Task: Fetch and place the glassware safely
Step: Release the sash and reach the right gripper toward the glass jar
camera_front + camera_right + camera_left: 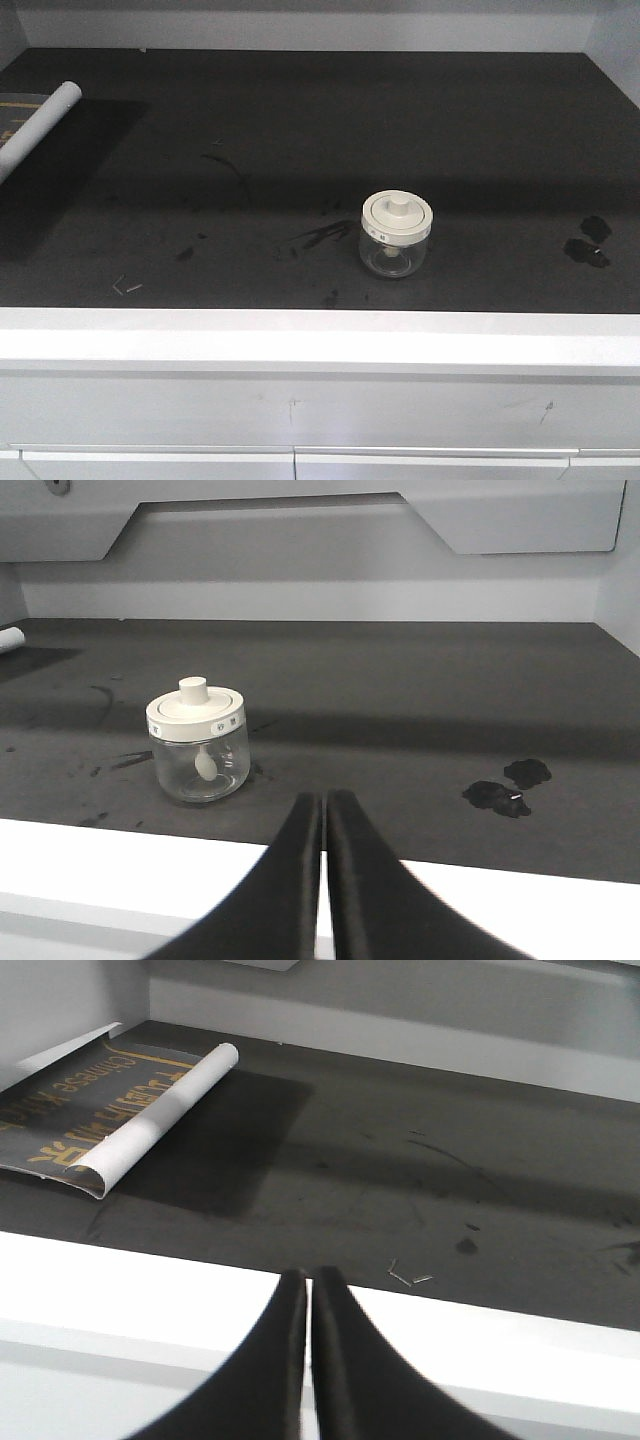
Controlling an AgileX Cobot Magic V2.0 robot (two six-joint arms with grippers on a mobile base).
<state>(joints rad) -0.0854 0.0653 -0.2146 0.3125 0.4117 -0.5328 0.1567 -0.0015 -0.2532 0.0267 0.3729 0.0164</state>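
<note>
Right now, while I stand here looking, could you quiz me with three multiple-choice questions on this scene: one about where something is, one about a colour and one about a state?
1. Where does the jar stand?
A) on a chair
B) on the dark counter
C) inside a sink

2. What colour is its lid?
A) off-white
B) red
C) blue

3. How are the right arm's fingers?
A) wide open
B) clamped on the jar
C) closed together, holding nothing

Answers:
1 B: it sits upright on the counter, a little right of the middle.
2 A: the lid is pale cream above clear glass.
3 C: the two fingers meet, and the jar stands apart beyond them.
</note>
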